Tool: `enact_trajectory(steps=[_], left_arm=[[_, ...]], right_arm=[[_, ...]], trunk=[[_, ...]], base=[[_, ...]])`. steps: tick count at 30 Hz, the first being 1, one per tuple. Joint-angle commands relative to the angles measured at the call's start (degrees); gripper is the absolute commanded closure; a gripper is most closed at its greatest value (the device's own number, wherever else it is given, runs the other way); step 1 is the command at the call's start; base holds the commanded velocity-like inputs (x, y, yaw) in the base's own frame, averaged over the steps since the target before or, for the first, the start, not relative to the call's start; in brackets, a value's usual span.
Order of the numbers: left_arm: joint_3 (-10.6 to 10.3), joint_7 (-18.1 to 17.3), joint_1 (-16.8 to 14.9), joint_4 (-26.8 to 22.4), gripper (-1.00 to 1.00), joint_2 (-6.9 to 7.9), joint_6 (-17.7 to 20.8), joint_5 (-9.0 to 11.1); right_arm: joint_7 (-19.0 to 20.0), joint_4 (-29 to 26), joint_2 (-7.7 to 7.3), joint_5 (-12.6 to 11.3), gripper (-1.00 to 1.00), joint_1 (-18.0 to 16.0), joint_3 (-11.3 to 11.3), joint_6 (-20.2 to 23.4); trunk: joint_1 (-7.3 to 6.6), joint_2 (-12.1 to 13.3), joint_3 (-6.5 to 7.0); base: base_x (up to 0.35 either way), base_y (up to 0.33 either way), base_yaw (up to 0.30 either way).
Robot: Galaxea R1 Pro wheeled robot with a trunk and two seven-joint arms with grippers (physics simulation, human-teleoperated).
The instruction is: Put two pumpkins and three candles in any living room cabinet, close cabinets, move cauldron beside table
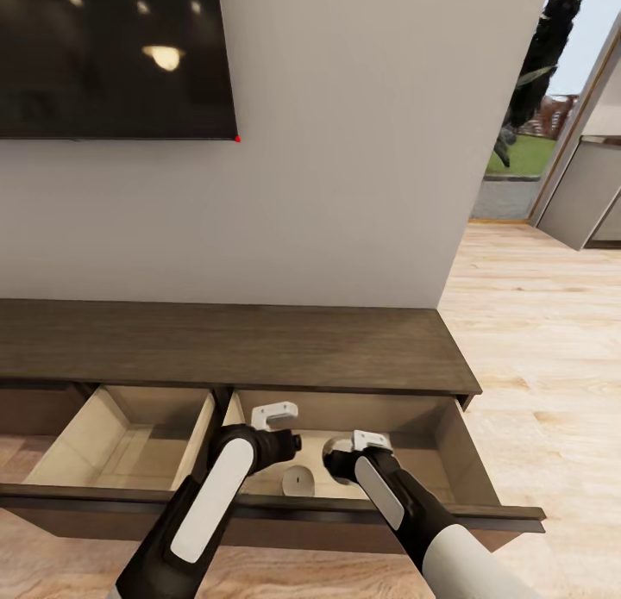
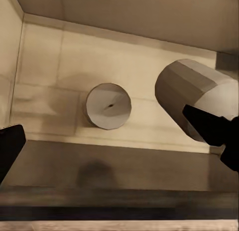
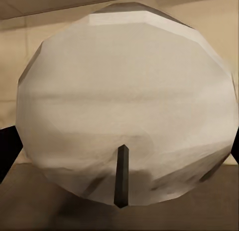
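Faceted grey candle [image 3: 127,106] clamped in right gripper [image 1: 349,451].

I see the cabinet [image 1: 233,345] with two drawers open; one candle [image 1: 297,479] stands in the right drawer [image 1: 461,448].

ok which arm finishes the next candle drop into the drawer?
Right. Its tool is shut on a candle and holds it over the open right drawer, where another candle already stands. The left tool hovers open and empty beside it.
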Motion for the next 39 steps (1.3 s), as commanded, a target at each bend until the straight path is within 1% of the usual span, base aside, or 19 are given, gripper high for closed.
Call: enact_trajectory(steps=[1,8,13,17,18,20,22,23,24,29,39], left_arm=[[0.1,0.6,0.0,-0.1,-1.00,0.01,0.5,0.7],[0.4,0.5,0.2,-0.2,-1.00,0.02,1.1,0.9],[0.4,0.5,0.2,-1.1,-1.00,0.02,1.2,0.9],[0.5,0.5,0.3,-1.4,-1.00,0.08,2.5,1.1],[0.5,0.5,0.3,-1.4,-1.00,0.08,2.6,1.5],[0.4,0.5,0.3,-1.4,-1.00,0.09,2.8,4.0],[0.3,0.5,0.3,-1.4,-1.00,0.18,2.8,6.1],[0.2,0.5,0.3,-1.4,-1.00,0.23,2.8,6.9],[0.1,0.5,0.3,-1.4,-1.00,0.25,2.8,7.2],[0.4,0.5,0.3,-1.4,-1.00,0.29,2.9,7.9],[0.1,0.5,0.3,-1.4,-1.00,0.29,2.9,7.9]], right_arm=[[-0.5,-0.1,-0.04,-0.6,1.00,0.0,0.2,0.1],[-0.8,-0.1,-0.04,-0.7,1.00,0.0,0.1,0.3],[-1.0,-0.1,-0.10,-0.8,1.00,0.0,0.1,0.4],[-1.0,-0.1,-0.12,-0.7,1.00,0.0,0.1,0.4],[-1.0,-0.2,-0.13,-0.7,1.00,0.0,0.1,0.4],[-1.0,-0.1,-0.13,-0.8,1.00,0.0,0.1,0.4],[-1.0,-0.1,-0.19,-0.9,1.00,0.0,0.1,0.4],[-1.0,-0.1,-0.25,-0.9,1.00,0.0,0.0,0.4],[-1.0,-0.1,-0.29,-0.9,1.00,0.0,0.0,0.4],[-1.0,-0.1,-0.34,-0.9,1.00,0.0,0.0,0.4],[-0.9,-0.1,-0.31,-0.8,1.00,0.0,0.0,0.4]], trunk=[[-0.01,0.0,-0.05],[-0.01,0.0,-0.05],[-0.01,0.0,-0.05],[-0.01,0.0,-0.05],[-0.01,0.0,-0.05],[-0.01,0.0,-0.05],[-0.01,0.0,-0.05],[-0.01,0.0,-0.05],[-0.01,0.0,-0.05],[-0.01,0.0,-0.05],[-0.01,0.0,-0.05]], base=[[0.000,0.000,0.000],[0.000,0.000,0.000],[0.000,0.000,0.000],[-0.009,-0.001,0.000],[-0.070,-0.030,0.000],[-0.042,-0.021,0.000],[-0.017,-0.009,0.000],[0.027,0.002,0.000],[0.120,0.030,0.000],[0.111,0.022,0.000],[0.042,-0.020,0.000]])
